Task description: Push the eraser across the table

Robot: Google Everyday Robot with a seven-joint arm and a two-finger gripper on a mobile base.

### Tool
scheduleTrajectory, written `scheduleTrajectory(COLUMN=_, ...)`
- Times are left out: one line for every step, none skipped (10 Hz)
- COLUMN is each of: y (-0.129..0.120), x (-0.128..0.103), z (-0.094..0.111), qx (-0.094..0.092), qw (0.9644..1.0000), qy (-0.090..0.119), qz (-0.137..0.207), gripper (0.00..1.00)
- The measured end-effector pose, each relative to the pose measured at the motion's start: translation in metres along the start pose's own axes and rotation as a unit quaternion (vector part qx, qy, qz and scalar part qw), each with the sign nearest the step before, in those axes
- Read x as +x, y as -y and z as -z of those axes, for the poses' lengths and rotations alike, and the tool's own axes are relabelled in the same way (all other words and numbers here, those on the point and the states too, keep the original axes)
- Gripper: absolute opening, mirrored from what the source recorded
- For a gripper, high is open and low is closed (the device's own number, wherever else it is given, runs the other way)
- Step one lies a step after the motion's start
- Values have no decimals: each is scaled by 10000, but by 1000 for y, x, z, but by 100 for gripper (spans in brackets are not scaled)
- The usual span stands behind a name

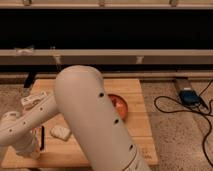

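While the bulky white arm (95,125) is filling the middle of the view, its forearm is reaching down toward the near left corner of the tabletop (137,90). The claw (29,149) is sitting low at that corner, at the end of the forearm. Whether it is wide or narrow cannot be told from this angle, and it is not visibly holding anything.

The eraser (42,137) is lying flat on the tabletop just to the right of the claw, showing as a thin dark strip running front to back. Whether the claw is touching it cannot be told.

A pale rounded lump (60,132) is resting just beside the eraser on its right. A white bottle (34,100) is lying farther back on the left side, above the forearm. An orange-red round object (120,106) is peeking out from behind the arm near the middle of the tabletop.

Off to the right, on the speckled floor, a blue device (189,96) is sitting with black cable (165,107) looping around it.
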Motion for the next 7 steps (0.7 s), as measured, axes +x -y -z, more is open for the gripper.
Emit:
scheduleTrajectory(y=0, x=4, z=1, qx=9, qw=10000, qy=-46, qz=-5, gripper=0)
scheduleTrajectory(y=0, x=8, z=3, qx=21, qw=10000, qy=-85, qz=-11, gripper=0)
scheduleTrajectory(y=-2, x=14, z=4, qx=37, qw=9999, qy=-135, qz=-38, gripper=0)
scheduleTrajectory(y=-4, x=20, z=6, qx=48, qw=9998, qy=-185, qz=-61, gripper=0)
scheduleTrajectory(y=-6, x=26, z=7, qx=61, qw=9997, qy=-225, qz=-83, gripper=0)
scheduleTrajectory(y=-9, x=32, z=8, qx=68, qw=9996, qy=-259, qz=-109, gripper=0)
scheduleTrajectory(y=-14, x=41, z=8, qx=86, qw=9994, qy=-308, qz=-152, gripper=0)
